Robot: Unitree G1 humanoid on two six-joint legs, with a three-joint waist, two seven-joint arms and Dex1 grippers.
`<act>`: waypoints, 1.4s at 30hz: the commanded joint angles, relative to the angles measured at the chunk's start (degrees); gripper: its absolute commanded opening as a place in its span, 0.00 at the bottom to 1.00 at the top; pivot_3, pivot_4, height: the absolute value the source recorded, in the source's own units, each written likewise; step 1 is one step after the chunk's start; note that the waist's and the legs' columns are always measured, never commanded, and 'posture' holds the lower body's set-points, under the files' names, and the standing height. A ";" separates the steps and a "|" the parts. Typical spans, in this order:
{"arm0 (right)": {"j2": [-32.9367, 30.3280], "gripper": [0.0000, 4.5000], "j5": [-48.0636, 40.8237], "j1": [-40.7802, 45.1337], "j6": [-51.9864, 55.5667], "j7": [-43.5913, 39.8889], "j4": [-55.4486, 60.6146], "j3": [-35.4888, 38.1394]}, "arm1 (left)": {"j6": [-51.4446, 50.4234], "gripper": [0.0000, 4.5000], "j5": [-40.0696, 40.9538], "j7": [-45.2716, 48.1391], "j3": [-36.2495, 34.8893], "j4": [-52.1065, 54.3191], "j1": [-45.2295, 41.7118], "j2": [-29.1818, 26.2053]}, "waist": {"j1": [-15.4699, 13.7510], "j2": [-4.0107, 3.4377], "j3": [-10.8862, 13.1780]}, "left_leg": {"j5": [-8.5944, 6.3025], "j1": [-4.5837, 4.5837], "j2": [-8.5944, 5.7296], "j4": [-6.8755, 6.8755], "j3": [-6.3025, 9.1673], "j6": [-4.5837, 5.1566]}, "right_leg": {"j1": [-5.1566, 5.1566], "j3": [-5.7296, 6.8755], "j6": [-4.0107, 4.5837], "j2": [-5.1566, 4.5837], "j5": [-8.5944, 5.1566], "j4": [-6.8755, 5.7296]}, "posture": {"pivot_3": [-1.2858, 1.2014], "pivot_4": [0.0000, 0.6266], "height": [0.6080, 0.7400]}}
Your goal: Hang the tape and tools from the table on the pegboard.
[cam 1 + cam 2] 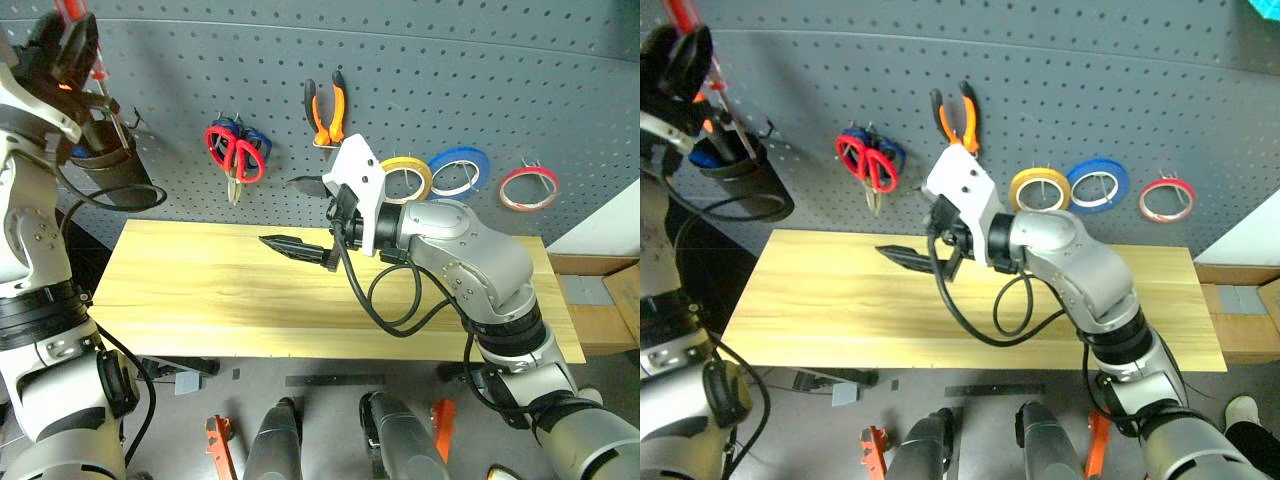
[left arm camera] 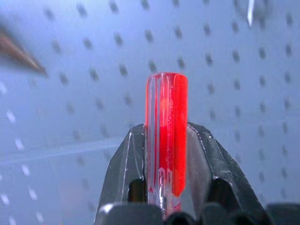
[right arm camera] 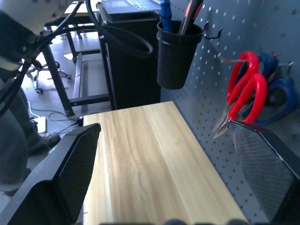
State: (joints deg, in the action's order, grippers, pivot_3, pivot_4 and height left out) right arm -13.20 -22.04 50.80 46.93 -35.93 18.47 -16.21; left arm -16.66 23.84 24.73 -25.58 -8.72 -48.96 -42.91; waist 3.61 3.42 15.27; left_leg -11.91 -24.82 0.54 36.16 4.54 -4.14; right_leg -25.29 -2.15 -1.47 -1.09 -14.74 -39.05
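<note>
My left gripper is raised at the far left of the pegboard, shut on the red-handled screwdriver, above a black cup hooked on the board. The handle stands upright between the black fingers. On the board hang red-handled scissors, orange-and-black pliers and the yellow tape. My right gripper hovers over the middle of the table, pointing left with its jaws wide open and nothing between them.
A blue roll and a red roll hang to the right of the yellow tape. Blue-handled scissors hang behind the red ones. The cup holds a blue-handled and an orange-handled tool. Cardboard boxes sit off the table's right end.
</note>
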 commanded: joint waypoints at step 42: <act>-10.14 1.00 -7.61 -14.39 -2.33 -1.72 11.14 10.68 | -7.46 0.88 1.71 -1.99 16.59 25.88 17.13 9.47 | 0.55 -0.27 -4.31 | -0.13 0.48 -0.13 0.77 -0.07 0.33 | 0.53 -0.26 0.00 0.03 0.00 -0.90 | 0.50 0.18 1.00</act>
State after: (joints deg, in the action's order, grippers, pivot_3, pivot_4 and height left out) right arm -22.87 -28.38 37.42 44.41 -37.79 26.27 -7.22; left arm -22.39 25.36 24.06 -9.76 11.66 -32.58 -33.73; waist 4.16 3.15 10.96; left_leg -12.04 -24.13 0.45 36.92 4.47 -3.80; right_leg -24.58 -2.41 -1.47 -1.03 -14.75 -39.96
